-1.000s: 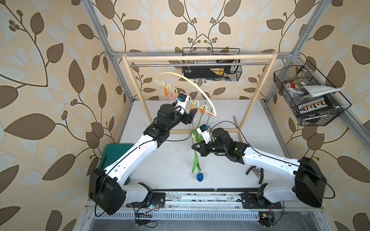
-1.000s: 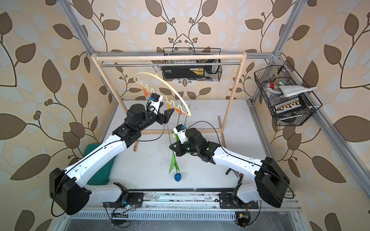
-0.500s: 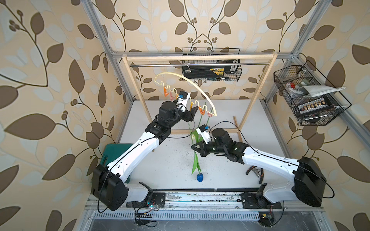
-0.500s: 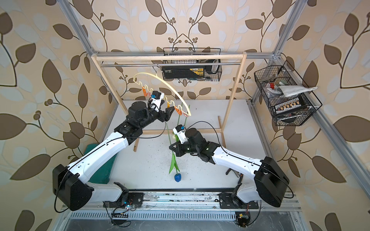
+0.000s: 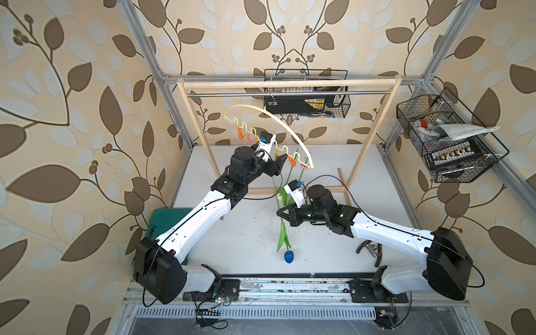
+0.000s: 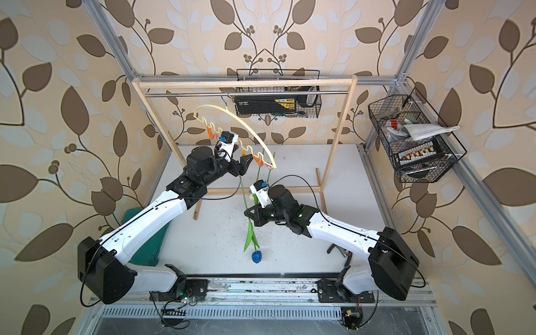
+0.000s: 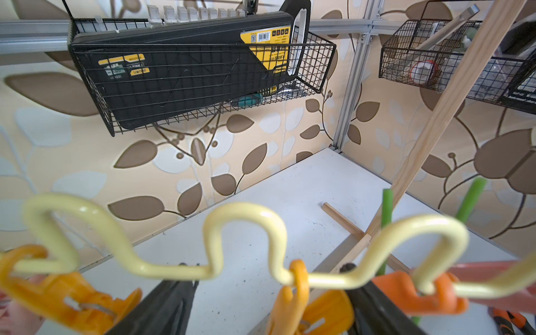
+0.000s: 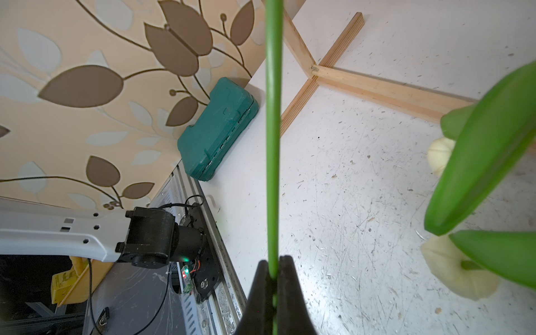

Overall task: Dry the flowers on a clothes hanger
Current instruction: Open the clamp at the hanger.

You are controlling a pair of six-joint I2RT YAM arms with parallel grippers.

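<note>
The cream clothes hanger (image 5: 269, 116) (image 6: 237, 116) hangs from the rack's rod, its wavy bar (image 7: 246, 208) carrying orange and pink clips. My left gripper (image 5: 277, 168) (image 6: 242, 165) (image 7: 266, 266) is open just under that bar, with an orange clip (image 7: 293, 298) between its fingers, nearer one of them. My right gripper (image 5: 280, 213) (image 6: 246, 213) (image 8: 272, 261) is shut on the stem (image 8: 272, 145) of the blue flower (image 5: 289, 256) (image 6: 256, 257), which hangs head down. Two cream flowers (image 8: 441, 156) (image 8: 455, 269) dangle from clips on the hanger's right end.
A tall wooden rack (image 5: 290, 84) spans the back, its foot bars on the white table (image 5: 246, 232). Wire baskets hang on the back wall (image 5: 307, 101) and right wall (image 5: 446, 139). A green case (image 5: 162, 220) lies at the left edge, pliers (image 5: 371, 249) by the right arm.
The left arm has barely moved, jaws slightly wider. The right gripper and the blue flower have stayed put.
</note>
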